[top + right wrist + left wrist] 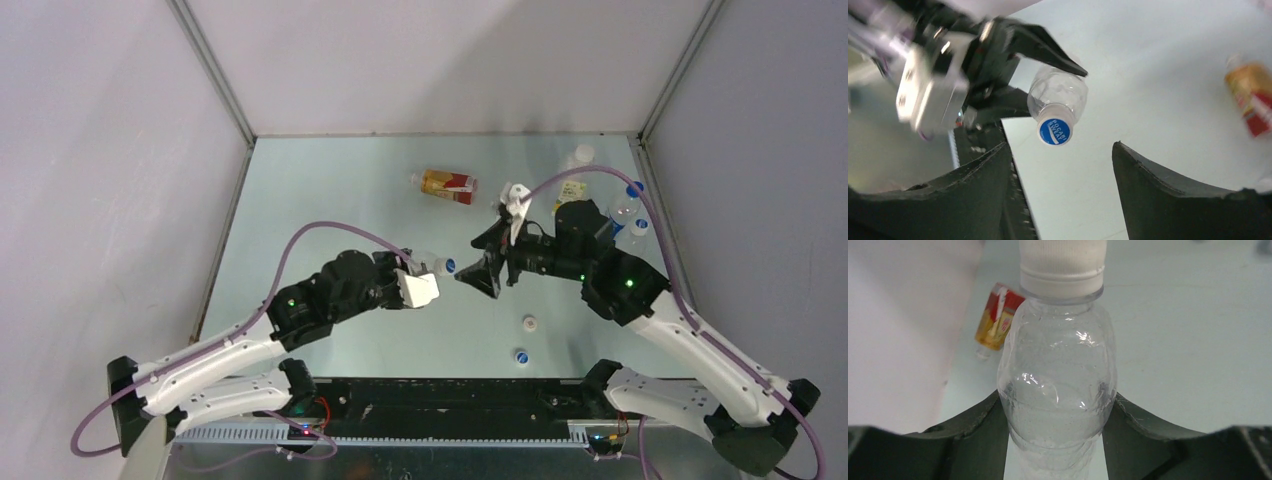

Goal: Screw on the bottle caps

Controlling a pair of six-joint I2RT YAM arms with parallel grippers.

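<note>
My left gripper [1057,400] is shut on the body of a clear bottle [1058,370] and holds it off the table, neck pointing right. A cap [1054,131] with white sides and a blue top sits on that neck. My right gripper [1060,150] is open just in front of the cap, with nothing between its fingers [1148,185]; in the top view it [478,275] faces the cap [450,266]. A white cap [528,322] and a blue cap [521,355] lie loose near the front edge. The amber bottle [448,185] with its red-orange label lies on its side at the back.
Several more bottles [628,212] are grouped at the back right against the wall, behind my right arm. Grey walls close in the table on the left, back and right. The black base rail [450,400] runs along the near edge.
</note>
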